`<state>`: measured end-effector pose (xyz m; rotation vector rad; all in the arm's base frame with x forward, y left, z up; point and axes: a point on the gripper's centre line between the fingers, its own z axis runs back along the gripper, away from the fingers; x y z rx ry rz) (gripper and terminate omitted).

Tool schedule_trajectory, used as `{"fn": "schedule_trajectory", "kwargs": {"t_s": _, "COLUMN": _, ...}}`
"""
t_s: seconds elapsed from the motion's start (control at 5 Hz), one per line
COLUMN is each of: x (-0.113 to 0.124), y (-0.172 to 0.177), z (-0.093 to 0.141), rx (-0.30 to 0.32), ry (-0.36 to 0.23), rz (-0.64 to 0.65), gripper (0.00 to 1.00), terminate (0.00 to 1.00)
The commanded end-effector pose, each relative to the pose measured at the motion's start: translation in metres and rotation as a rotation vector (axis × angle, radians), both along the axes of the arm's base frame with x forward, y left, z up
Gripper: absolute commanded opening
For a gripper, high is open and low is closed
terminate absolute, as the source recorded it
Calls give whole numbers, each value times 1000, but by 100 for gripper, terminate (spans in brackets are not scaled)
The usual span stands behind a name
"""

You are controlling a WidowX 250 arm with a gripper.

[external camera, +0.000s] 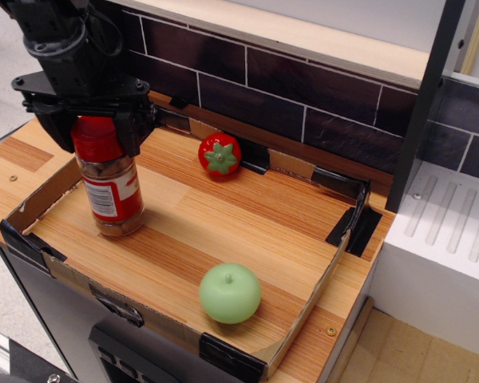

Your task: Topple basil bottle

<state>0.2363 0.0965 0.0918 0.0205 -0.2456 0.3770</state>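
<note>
At the left, end effector (94, 128): black, coming down from the top corner, its two fingers (132, 128) set on either side of the red cap, closed on the basil bottle.
Basil bottle (110, 189): standing upright on its base near the left wall of the tray, red cap up between the fingers, red-and-white label facing the camera, brownish contents showing at the bottom.
Tray (297, 325): shallow cardboard walls with black corner pieces, lying on the table, with a wood-grain floor.
Table (16, 159): light wood, showing to the left of the tray and along its front right edge.
Tomato (219, 155): red with a green star top, near the tray's back wall, well apart from the bottle.
Apple (230, 293): pale green, near the tray's front wall, shorter than the bottle.
Back wall (303, 88): dark tiles with pale joints.
Far right: a white ribbed drainboard (455, 231).
</note>
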Motion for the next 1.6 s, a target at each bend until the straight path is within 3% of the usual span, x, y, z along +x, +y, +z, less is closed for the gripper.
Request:
{"fn": "schedule_trajectory", "kwargs": {"t_s": 0.0, "x": -19, "y": -21, "z": 31, "rx": -63, "ry": 111, "rz": 24, "gripper": 0, "terminate": 0}}
{"fn": "schedule_trajectory", "kwargs": {"t_s": 0.4, "x": -19, "y": -23, "z": 14, "rx": -95, "ry": 223, "rz": 138, "gripper": 0, "terminate": 0}}
{"fn": "schedule_trajectory", "kwargs": {"t_s": 0.6, "x": -9, "y": -18, "z": -2, "rx": -72, "ry": 199, "rz": 180, "gripper": 0, "terminate": 0}}
{"fn": "schedule_trajectory", "kwargs": {"t_s": 0.8, "x": 2, "y": -12, "z": -14, "rx": -68, "ry": 212, "rz": 224, "gripper": 0, "terminate": 0}}
{"fn": "schedule_trajectory", "kwargs": {"t_s": 1.2, "x": 28, "y": 2, "z": -20, "rx": -33, "ry": 117, "rz": 265, "gripper": 0, "terminate": 0}}
{"fn": "schedule_trajectory", "kwargs": {"t_s": 1.4, "x": 39, "y": 10, "z": -25, "rx": 30, "ry": -4, "rz": 267, "gripper": 0, "terminate": 0}}
